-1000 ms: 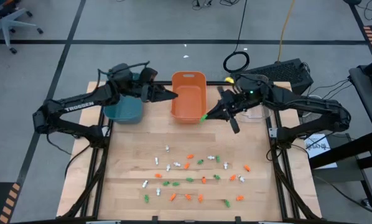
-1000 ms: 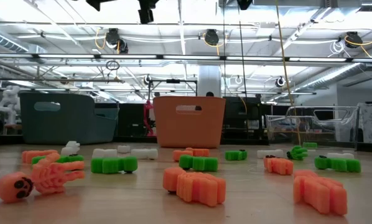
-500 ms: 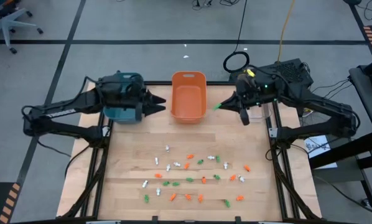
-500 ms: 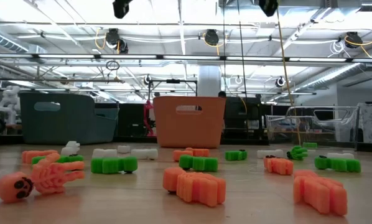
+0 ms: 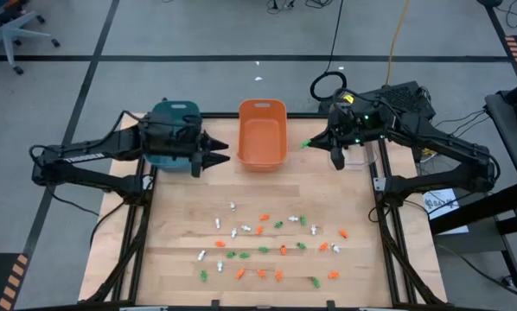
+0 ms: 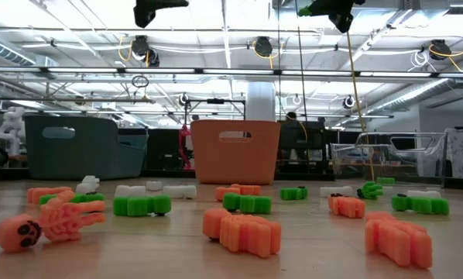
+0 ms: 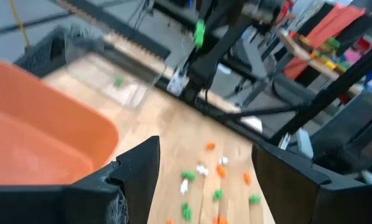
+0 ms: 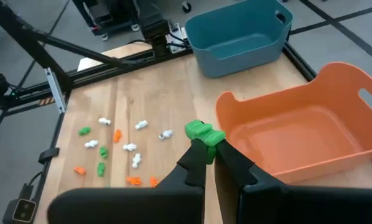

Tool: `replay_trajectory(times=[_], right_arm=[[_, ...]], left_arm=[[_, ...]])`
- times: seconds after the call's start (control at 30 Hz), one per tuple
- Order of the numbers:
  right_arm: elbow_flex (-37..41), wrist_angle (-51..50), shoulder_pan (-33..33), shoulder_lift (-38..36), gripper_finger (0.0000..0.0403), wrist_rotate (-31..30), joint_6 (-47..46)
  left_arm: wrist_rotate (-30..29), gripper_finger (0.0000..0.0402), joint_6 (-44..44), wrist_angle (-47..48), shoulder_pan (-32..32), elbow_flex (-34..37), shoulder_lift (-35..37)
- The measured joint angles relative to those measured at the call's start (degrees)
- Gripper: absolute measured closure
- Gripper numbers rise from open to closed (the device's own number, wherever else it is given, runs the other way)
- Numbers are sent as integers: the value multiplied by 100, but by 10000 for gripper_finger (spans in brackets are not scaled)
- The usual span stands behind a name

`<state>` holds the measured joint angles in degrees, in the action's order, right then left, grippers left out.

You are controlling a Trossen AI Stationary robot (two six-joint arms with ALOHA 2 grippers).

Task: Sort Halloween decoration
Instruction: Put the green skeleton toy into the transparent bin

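Between the shut fingers of the right gripper (image 8: pixel 209 151), a green trinket (image 8: pixel 204 132) is clamped, at the orange bin's (image 5: pixel 261 138) three o'clock. The left gripper (image 5: pixel 213 158) is held open at nine o'clock.

Far edge blocked by teal bin (image 5: pixel 173 145), orange bin (image 5: pixel 262 134), clear bin (image 5: pixel 360 152); gaps between. Mid-table bare board (image 5: pixel 181 207) passable. Near half strewn with trinkets (image 5: pixel 267 246); narrow lanes only.

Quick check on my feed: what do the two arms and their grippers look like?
Both arms are black, jointed tube segments with black cables along them. The left arm carries white lettering on its forearm. The left gripper and right gripper each have two black, tapered fingers; the left's look broad and angular in its wrist view. A small green light shows on the right wrist.
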<state>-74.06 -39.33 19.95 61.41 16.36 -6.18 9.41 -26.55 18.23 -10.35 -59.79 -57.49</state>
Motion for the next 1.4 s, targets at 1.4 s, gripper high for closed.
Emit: replay_trajectory(times=[1.4], right_arm=[[0,-2630,1732,200,403,-2265,-1611]], left_arm=[[-243,149,-11,33,0,2,17]])
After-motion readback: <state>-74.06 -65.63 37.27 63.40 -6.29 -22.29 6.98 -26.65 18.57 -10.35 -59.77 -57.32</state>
